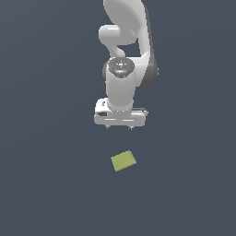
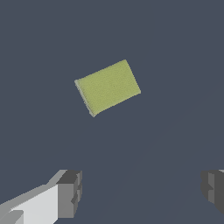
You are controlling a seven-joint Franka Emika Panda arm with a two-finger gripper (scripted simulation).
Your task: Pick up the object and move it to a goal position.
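A small flat yellow-green square block (image 1: pixel 123 161) is seen nearer than the gripper (image 1: pixel 119 127); jaws held wide, empty. Alignment with its rotated edges is advised before descent.

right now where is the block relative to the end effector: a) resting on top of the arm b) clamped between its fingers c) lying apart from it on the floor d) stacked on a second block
c: the block lies alone on the floor, clear of the open end effector.

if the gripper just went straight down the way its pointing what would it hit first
Probably the bare floor. The open gripper points down, and in the wrist view the yellow-green block lies ahead of the fingers, not between them. Depth is unclear.
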